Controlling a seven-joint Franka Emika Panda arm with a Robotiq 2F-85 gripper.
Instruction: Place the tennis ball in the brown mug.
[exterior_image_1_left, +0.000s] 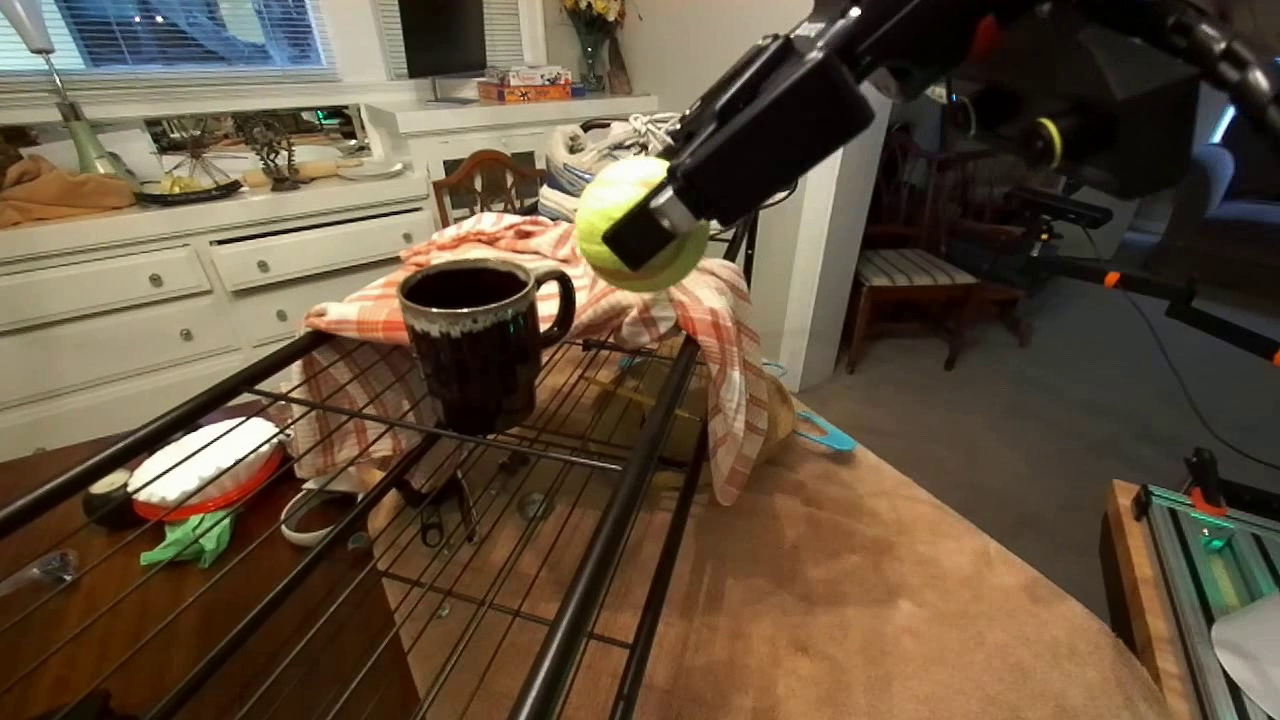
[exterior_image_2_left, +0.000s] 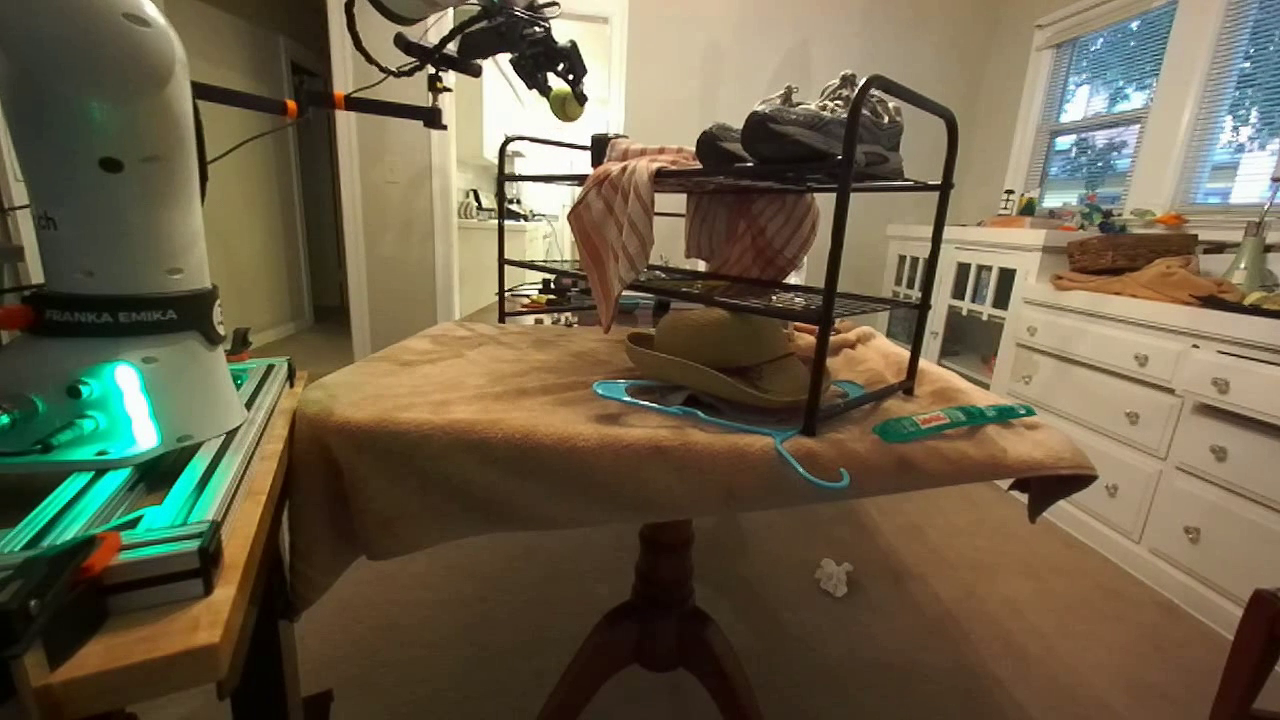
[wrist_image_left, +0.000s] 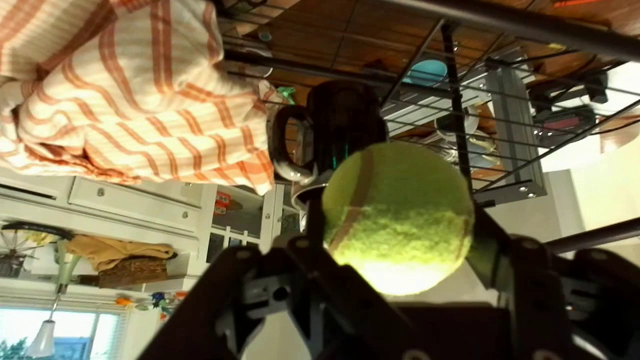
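The tennis ball (exterior_image_1_left: 603, 200) is held in the air between the fingers of my gripper (exterior_image_1_left: 648, 235). It also shows held in an exterior view (exterior_image_2_left: 567, 106) and in the wrist view (wrist_image_left: 400, 210). The gripper is shut on the ball, with one finger on each side. The brown mug (exterior_image_1_left: 472, 350) stands upright on the top shelf of the rack, mouth up, with its handle toward the cloth. The ball is higher than the mug's rim and off to its handle side in that view. In the wrist view the mug (wrist_image_left: 345, 112) is partly hidden behind the ball.
The black wire rack (exterior_image_2_left: 845, 250) stands on a table covered by a tan cloth (exterior_image_2_left: 450, 400). A red-striped cloth (exterior_image_1_left: 380, 310) drapes over the rack beside the mug. Grey shoes (exterior_image_2_left: 820, 130) sit farther along the top shelf. A hat (exterior_image_2_left: 720, 345) and blue hanger (exterior_image_2_left: 690, 408) lie below.
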